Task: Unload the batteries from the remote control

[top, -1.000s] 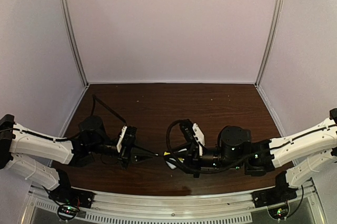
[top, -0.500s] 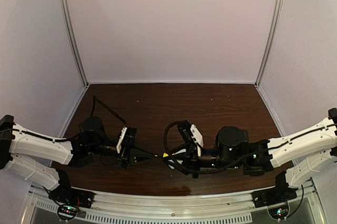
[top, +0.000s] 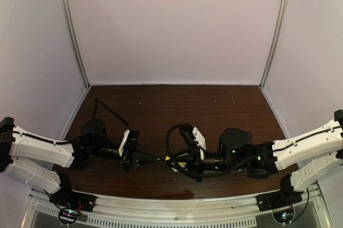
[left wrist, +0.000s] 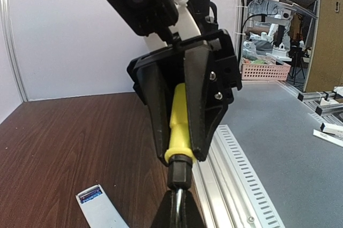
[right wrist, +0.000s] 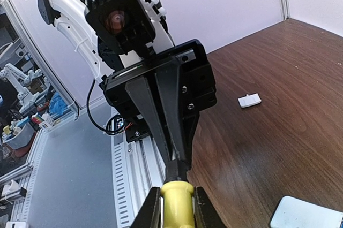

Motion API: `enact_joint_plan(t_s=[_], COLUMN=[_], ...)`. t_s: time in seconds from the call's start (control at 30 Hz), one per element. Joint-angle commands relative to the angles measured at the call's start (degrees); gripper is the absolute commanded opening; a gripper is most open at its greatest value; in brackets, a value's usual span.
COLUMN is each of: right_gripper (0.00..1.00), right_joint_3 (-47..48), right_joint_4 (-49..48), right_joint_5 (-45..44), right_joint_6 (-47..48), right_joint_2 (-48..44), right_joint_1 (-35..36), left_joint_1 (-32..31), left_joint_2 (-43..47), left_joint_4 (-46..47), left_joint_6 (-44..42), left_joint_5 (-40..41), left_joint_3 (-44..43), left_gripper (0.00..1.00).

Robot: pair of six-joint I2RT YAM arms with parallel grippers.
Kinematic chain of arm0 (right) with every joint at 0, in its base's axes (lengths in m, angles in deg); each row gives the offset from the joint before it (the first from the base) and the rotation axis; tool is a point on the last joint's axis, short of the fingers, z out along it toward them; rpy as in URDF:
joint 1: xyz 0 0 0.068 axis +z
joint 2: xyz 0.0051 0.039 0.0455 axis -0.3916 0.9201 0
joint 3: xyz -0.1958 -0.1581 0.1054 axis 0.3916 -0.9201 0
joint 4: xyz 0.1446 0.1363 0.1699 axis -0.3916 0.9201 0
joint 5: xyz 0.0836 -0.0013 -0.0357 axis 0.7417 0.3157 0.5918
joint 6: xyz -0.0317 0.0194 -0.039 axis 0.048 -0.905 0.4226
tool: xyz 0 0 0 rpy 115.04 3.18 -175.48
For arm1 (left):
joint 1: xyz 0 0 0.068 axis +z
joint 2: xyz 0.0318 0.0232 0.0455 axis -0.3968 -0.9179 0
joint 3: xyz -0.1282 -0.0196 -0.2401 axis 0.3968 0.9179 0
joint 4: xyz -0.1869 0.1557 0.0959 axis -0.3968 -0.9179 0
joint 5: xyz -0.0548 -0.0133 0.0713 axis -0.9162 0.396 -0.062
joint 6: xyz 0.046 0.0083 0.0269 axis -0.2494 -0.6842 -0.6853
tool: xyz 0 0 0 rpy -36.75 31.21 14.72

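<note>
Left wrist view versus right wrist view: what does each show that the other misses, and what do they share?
Only the left wrist view shows a blue battery in the open end of the remote. Only the right wrist view shows a small white cover lying alone on the table. Both show the remote and the yellow-handled screwdriver, gripped at opposite ends: the right end effector on its handle, the left end effector on its shaft.

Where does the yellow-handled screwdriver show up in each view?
Top external: screwdriver lower centre, between the two arms.
Left wrist: centre, yellow handle in the right arm's fingers.
Right wrist: bottom centre, handle between own fingers, shaft in the left arm's fingers.
Shared landmark: perforated metal rail at the table's near edge.
</note>
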Motion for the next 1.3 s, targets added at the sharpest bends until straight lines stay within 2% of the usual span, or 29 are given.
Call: enact_joint_plan(t_s=[0.0, 0.1, 0.13, 0.23, 0.3, 0.33, 0.6, 0.67, 0.93, 1.27], right_gripper=[0.08, 0.0, 0.0, 0.0, 0.0, 0.0, 0.0, 0.0, 0.0, 0.0], right_joint_3=[2.7, 3.1, 3.3, 3.2, 2.9, 2.8, 1.5, 0.5, -2.6, -1.4], right_joint_4=[-1.1, 0.7, 1.4, 3.4, 4.9, 5.8, 15.6, 17.1, 21.4, 32.5], right_joint_5=[2.0, 0.5, -0.3, -2.3, -3.8, -4.8, -16.9, -19.3, -23.2, -27.1], right_joint_6=[0.0, -0.5, -0.6, -1.3, -1.8, -2.1, -4.9, -5.4, -7.1, -8.0], right_joint_2=[2.0, 2.0, 1.9, 1.0, 0.2, -0.4, -5.5, -7.0, -12.7, -18.9], right_joint_1=[0.5, 0.4, 0.5, 0.5, 0.5, 0.4, 0.2, -0.2, -2.3, -2.4], left_joint_1=[-0.6, -0.7, -0.7, -0.7, -0.7, -0.7, -0.7, -0.7, -0.6, -0.6], left_joint_2=[-0.2, -0.4, -0.5, -0.5, -0.3, -0.3, 0.4, 0.6, 0.6, -9.6], left_joint_4=[3.9, 2.9, 2.4, 1.4, 1.1, 0.8, -2.1, -1.9, -2.5, -1.5], left_joint_6=[0.7, 0.4, 0.2, -0.5, -0.7, -0.9, -2.8, -2.9, -3.4, -4.4], left_joint_5=[4.1, 4.5, 4.7, 5.3, 6.2, 6.7, 16.8, 20.2, 35.0, 38.2], left_joint_3=[-1.4, -1.8, -2.0, -2.3, -2.2, -2.2, -1.8, -1.3, -0.1, -2.8], left_gripper=[0.0, 0.0, 0.04, 0.27, 0.52, 0.6, 0.95, 0.97, 0.97, 0.97])
